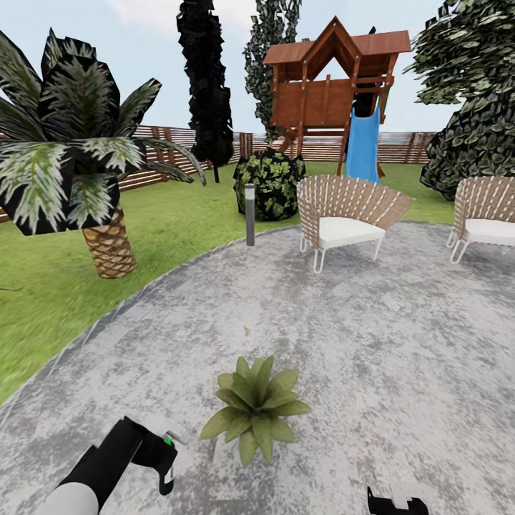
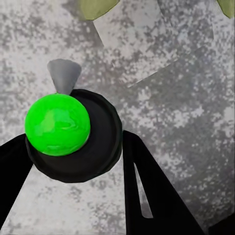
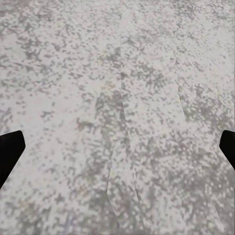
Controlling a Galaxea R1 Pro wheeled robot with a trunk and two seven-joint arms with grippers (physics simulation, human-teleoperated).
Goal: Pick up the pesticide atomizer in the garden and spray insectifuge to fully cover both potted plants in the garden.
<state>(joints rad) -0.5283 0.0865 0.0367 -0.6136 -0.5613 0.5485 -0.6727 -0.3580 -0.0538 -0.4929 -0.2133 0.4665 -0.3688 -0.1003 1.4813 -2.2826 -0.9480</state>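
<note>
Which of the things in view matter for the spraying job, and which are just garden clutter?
For the job:
- pesticide atomizer, held in the left gripper
- potted plant on the patio

Just scenery:
- two wicker chairs
- palm
- bollard light
- leafy bush
- wooden playhouse with blue slide
- fence

You face a mottled grey stone patio (image 1: 372,336) with two wicker chairs (image 1: 347,218), ringed by lawn (image 1: 179,214), a palm (image 1: 86,172), slatted fence (image 1: 172,136) and wooden playhouse (image 1: 332,79).
</note>
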